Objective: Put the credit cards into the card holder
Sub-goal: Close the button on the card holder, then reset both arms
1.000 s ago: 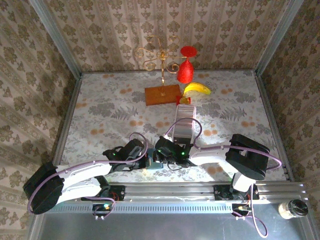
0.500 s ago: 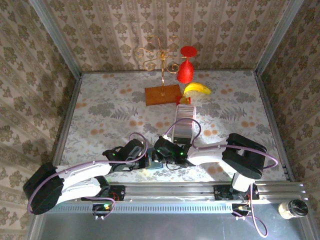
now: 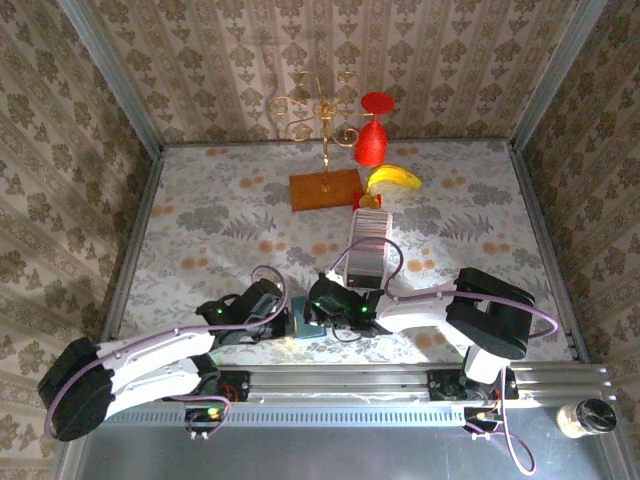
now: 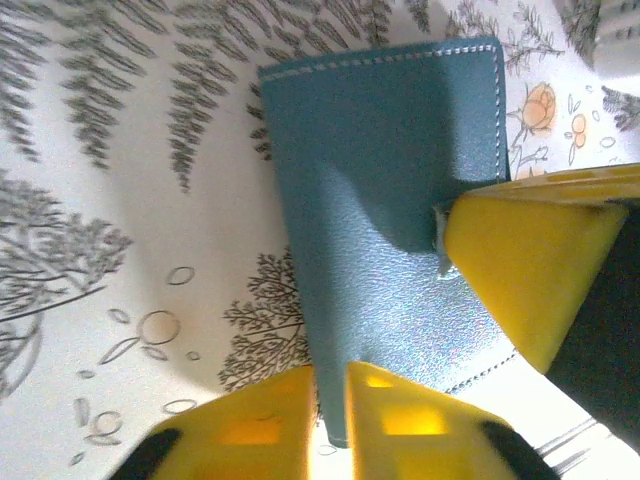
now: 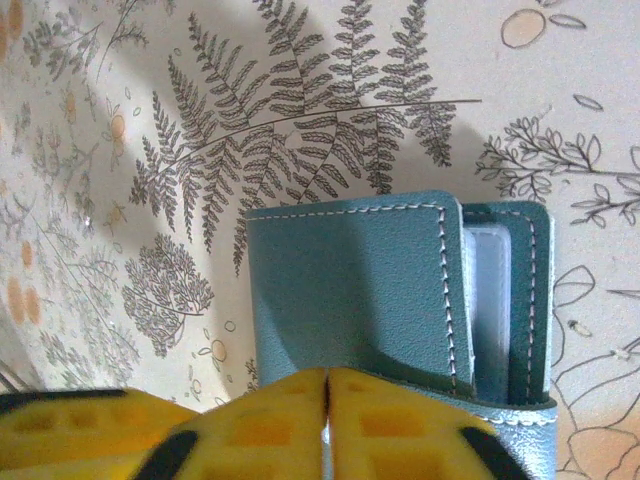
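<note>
The teal holder (image 4: 380, 180) lies at the surface's (image 3: 220, 220) 6 o'clock edge, the cards (image 3: 368, 250) at its 1 o'clock. The left end effector (image 4: 332, 400) has let go of its edge at 9 o'clock. The right end effector (image 5: 327, 400), fingers pressed together, grips its flap from 3 o'clock.

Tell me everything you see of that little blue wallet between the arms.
The card holder is a small teal wallet of grainy, leather-like stuff with pale stitching. It lies folded on the flowered table, a paler pocket peeking out at one side. The left pincer has let go, and the right pincer nips an edge.
</note>
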Robot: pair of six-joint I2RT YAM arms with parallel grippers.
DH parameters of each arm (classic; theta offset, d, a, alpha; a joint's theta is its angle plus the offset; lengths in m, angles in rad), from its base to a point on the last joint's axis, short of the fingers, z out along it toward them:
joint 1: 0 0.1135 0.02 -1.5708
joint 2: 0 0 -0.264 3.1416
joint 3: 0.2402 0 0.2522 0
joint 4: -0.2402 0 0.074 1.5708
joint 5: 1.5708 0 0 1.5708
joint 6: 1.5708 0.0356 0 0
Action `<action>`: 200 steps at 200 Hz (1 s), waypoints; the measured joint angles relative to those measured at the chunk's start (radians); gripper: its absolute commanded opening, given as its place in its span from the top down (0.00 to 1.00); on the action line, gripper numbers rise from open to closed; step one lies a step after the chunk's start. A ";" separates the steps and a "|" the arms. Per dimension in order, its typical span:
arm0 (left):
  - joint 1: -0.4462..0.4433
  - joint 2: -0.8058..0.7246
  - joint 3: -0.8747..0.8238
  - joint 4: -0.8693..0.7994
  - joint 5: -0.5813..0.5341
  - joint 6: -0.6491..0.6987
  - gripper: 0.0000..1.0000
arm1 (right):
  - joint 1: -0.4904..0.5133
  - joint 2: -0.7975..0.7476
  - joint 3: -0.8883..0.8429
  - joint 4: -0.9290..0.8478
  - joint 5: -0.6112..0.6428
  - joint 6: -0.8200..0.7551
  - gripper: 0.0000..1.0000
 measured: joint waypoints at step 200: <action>0.797 -0.055 0.178 0.169 -0.472 0.492 0.00 | -0.583 -0.857 -0.262 -0.045 0.402 -0.946 0.07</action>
